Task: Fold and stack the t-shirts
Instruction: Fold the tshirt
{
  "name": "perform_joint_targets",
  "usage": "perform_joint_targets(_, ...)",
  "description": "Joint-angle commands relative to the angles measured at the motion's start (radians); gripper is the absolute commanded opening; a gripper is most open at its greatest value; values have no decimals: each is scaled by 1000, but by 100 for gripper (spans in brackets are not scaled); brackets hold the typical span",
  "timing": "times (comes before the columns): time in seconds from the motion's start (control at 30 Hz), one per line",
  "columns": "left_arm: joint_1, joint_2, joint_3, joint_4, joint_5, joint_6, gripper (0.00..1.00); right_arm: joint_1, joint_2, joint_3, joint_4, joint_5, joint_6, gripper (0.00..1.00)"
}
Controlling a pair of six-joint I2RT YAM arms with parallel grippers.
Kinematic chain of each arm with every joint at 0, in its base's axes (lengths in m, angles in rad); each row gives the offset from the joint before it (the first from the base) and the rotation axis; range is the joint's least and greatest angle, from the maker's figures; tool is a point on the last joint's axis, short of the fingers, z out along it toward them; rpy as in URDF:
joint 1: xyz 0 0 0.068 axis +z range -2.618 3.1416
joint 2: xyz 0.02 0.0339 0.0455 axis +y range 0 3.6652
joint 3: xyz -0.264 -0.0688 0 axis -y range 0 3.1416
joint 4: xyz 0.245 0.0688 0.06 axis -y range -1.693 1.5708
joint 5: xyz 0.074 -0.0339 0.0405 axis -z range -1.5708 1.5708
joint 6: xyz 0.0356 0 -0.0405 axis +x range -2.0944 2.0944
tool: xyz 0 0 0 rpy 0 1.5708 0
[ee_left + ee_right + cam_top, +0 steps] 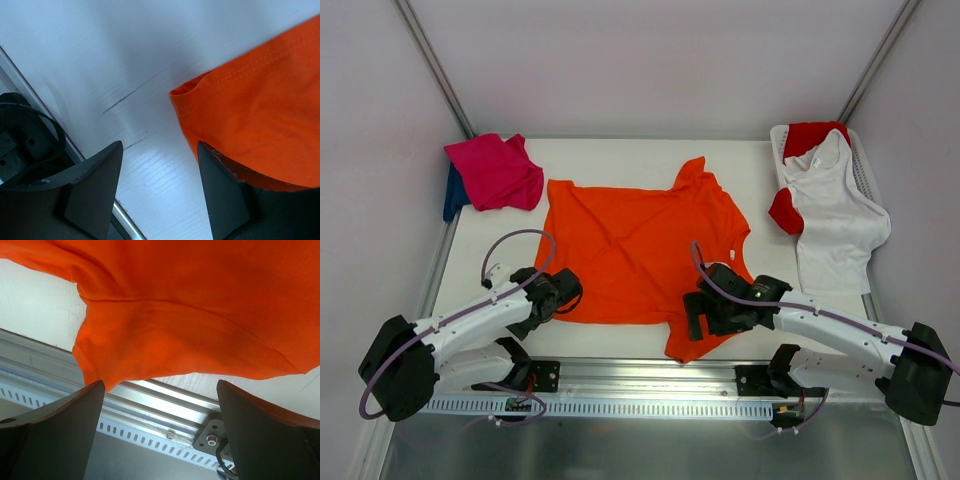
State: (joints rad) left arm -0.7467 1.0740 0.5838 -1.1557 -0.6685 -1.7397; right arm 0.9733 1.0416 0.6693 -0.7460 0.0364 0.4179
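The bright orange t-shirt (640, 245) lies spread flat in the middle of the table, with one sleeve reaching the front edge. My left gripper (562, 294) is open and empty at the shirt's near left corner. In the left wrist view the hemmed orange corner (250, 100) lies by the right finger (220, 190), with bare table between the jaws (157, 150). My right gripper (698, 312) is open and empty over the near right sleeve. In the right wrist view the orange cloth (175, 315) lies just beyond the open gripper (160, 387).
A folded magenta-pink t-shirt (495, 170) lies on a dark blue one (452, 195) at the back left. A white basket (867, 170) at the back right holds a white t-shirt (835, 215) and a red one (810, 135). A metal rail (160, 410) runs along the front edge.
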Motion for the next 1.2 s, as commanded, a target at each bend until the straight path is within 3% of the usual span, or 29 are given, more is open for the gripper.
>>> perform_joint_targets(0.0, -5, -26, -39, 47, -60, 11, 62, -5, -2, 30, -23, -15, 7, 99)
perform_joint_targets(0.23, -5, -181, -175, 180, -77, -30, 60, -4, 32, 36, -23, -23, 9, 100)
perform_joint_targets(0.37, -3, -324, -252, 283, -94, -17, 64, -4, 41, 41, -23, -26, 7, 99)
perform_joint_targets(0.6, -3, -368, -302, 343, -114, -12, 67, -5, 64, 47, -15, -26, -2, 99)
perform_joint_targets(0.73, 6, -332, -299, 352, -109, -17, 43, -5, 63, 44, -15, -26, -5, 100)
perform_joint_targets(0.77, 10, -312, -294, 353, -105, -17, 29, -7, 60, 42, -16, -26, -7, 99)
perform_joint_targets(0.87, 23, -286, -288, 363, -98, -15, 11, -11, 26, 39, -27, -56, -13, 99)
perform_joint_targets(0.97, 33, -283, -286, 376, -98, 3, 0, -18, -24, 47, -55, -43, -13, 99)
perform_joint_targets(1.17, 40, -307, -295, 396, -97, 42, 0, -22, -242, 44, -102, -1, 10, 99)
